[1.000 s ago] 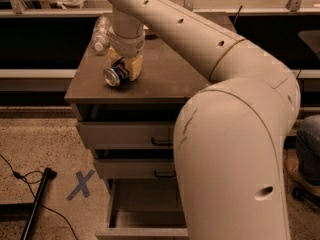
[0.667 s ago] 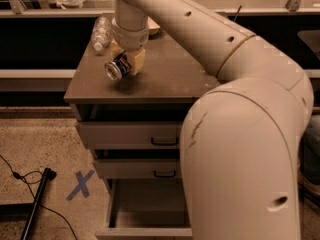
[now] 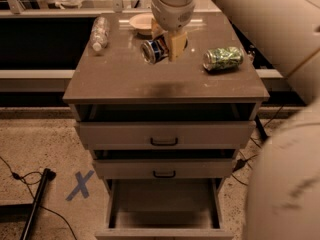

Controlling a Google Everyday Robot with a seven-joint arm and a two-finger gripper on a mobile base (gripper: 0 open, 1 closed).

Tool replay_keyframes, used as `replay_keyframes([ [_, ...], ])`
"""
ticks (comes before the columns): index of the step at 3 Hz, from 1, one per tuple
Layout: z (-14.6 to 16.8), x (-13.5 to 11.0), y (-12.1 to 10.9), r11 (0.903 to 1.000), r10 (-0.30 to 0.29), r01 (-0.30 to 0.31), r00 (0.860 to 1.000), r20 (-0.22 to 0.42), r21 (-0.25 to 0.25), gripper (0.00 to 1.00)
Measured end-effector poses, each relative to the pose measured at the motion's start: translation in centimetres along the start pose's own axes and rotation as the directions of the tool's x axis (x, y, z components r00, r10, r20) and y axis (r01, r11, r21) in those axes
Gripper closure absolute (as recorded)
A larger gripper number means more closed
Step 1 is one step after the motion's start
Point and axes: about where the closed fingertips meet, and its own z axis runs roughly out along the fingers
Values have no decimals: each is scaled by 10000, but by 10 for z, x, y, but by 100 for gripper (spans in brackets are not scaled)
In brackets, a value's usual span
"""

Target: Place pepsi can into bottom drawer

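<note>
The pepsi can (image 3: 154,49), blue with a silver end facing me, lies on its side in my gripper (image 3: 165,46), held above the cabinet top (image 3: 160,79). The gripper is shut on the can, its tan fingers (image 3: 177,45) on either side. The bottom drawer (image 3: 164,204) is pulled open at the foot of the cabinet, its flat inside bare. The gripper and can are well above and behind that drawer.
A green patterned can (image 3: 223,58) lies on its side at the right of the top. A clear plastic bottle (image 3: 99,32) lies at the back left. A white bowl (image 3: 141,22) stands at the back. The two upper drawers (image 3: 164,134) stand slightly ajar. A blue X (image 3: 80,185) marks the floor.
My arm has moved aside so the whole cabinet now shows. My gripper has lifted the pepsi can off the cabinet top and holds it higher.
</note>
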Motion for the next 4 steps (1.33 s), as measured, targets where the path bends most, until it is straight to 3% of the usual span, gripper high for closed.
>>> replay_keyframes([
  [1,-15,53,87,9604,2712,-2744,9604,-639,-480,100],
  [2,4,103,189,8584,4869,-4968,8675,-1020,-1276,100],
  [3,29,145,272,7757,5840,-6060,7951,-1635,-1763,100],
  [4,32,151,286,7621,5973,-6216,7830,-1737,-1813,100],
])
